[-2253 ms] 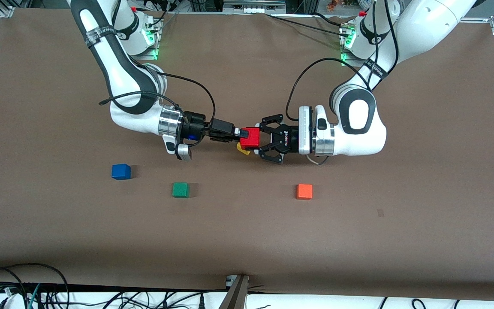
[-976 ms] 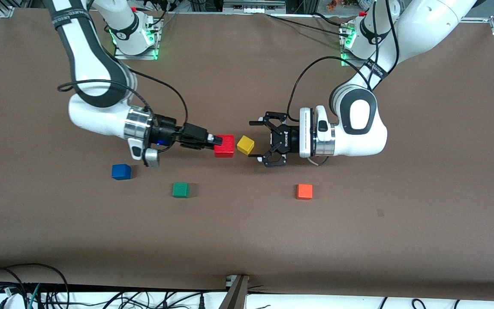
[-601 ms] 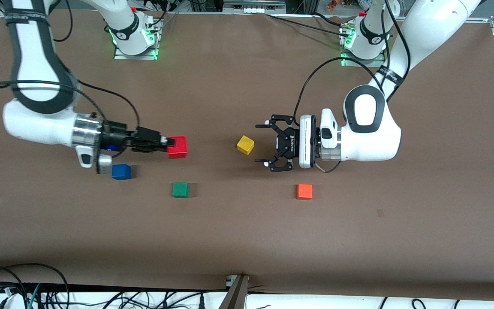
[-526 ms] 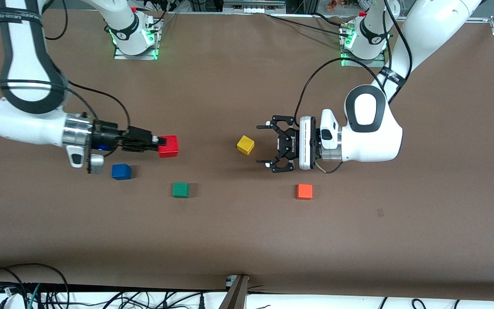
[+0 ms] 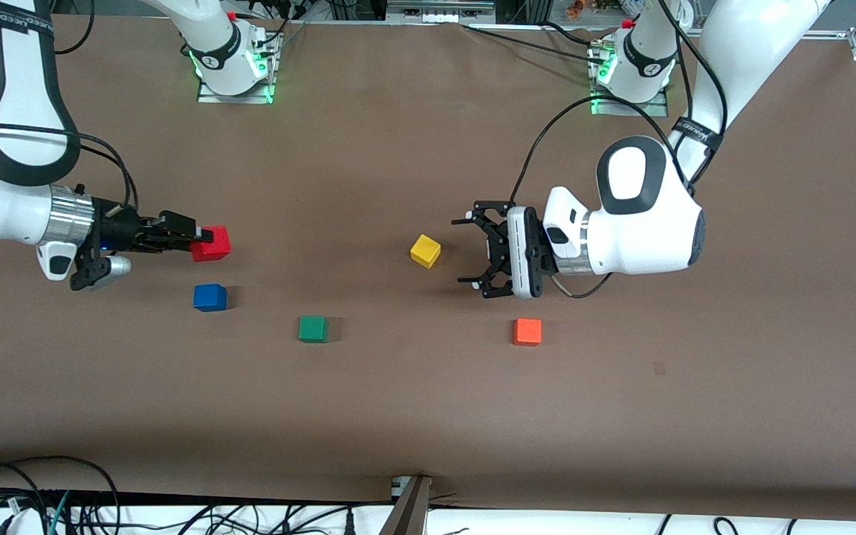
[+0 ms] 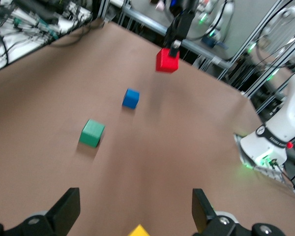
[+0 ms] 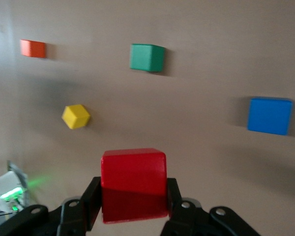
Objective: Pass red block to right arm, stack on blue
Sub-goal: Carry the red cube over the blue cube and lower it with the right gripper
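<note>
The red block hangs above the table, with my right gripper shut on it. In the right wrist view the red block sits squeezed between both black fingers. The blue cube rests on the table close by, and the red block is not directly over it. The right wrist view shows the blue cube off to one side. My left gripper is open and holds nothing; it hovers beside the yellow cube. In the left wrist view its fingertips stand wide apart.
A green cube lies nearer the front camera than the blue one, toward the table's middle. An orange cube sits under the left gripper's side. The brown table is bare toward the front camera.
My right arm has carried the red block from beside the yellow cube toward its own end of the table, up to the blue cube. The open left gripper drew back slightly and tilted.
</note>
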{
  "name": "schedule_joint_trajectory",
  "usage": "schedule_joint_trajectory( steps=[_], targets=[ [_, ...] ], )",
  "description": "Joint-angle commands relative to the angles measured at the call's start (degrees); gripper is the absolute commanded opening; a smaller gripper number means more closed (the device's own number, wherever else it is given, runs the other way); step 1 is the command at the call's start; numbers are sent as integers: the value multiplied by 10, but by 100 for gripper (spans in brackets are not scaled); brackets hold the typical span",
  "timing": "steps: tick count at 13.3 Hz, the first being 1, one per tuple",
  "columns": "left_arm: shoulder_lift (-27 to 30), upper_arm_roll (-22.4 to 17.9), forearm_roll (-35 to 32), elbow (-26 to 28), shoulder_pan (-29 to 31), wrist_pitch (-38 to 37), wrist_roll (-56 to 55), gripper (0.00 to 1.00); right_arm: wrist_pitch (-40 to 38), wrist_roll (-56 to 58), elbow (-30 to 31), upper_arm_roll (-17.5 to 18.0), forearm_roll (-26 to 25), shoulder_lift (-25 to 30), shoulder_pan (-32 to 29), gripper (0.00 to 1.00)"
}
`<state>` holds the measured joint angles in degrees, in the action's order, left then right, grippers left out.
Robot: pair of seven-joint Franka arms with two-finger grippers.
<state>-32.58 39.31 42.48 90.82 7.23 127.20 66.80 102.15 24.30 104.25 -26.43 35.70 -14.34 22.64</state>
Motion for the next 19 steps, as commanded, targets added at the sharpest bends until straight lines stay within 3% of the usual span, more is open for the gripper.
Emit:
schedule_joint_trajectory(
  steps=[1, 3, 8, 10, 12, 13, 16, 19],
  targets=[
    [28, -3, -63, -6, -1, -19, -87, 100, 1, -52, -27, -1, -90, 7, 7, 0],
    [51, -5, -146, -4, 1, -25, -158, 100, 15, -98, -42, 1, -149, 1, 10, 0],
    [122, -42, -280, -5, -5, -99, -361, 100, 117, -151, -32, 15, -226, -26, 21, 0],
    [153, -103, -321, -2, -17, -143, -368, 100, 148, -170, -25, 30, -251, -40, 21, 0],
    [180, -203, -318, -2, -48, -173, -362, 100, 200, -174, 3, 38, -268, -51, 21, 0],
    [196, -229, -320, 3, -52, -178, -363, 100, 229, -173, 19, 46, -274, -53, 19, 0],
    [239, -291, -322, 36, -63, -229, -367, 100, 277, -174, 45, 54, -302, -63, 18, 0],
    [258, -328, -356, 37, -69, -287, -389, 100, 301, -174, 48, 55, -317, -78, 18, 0]
  ],
)
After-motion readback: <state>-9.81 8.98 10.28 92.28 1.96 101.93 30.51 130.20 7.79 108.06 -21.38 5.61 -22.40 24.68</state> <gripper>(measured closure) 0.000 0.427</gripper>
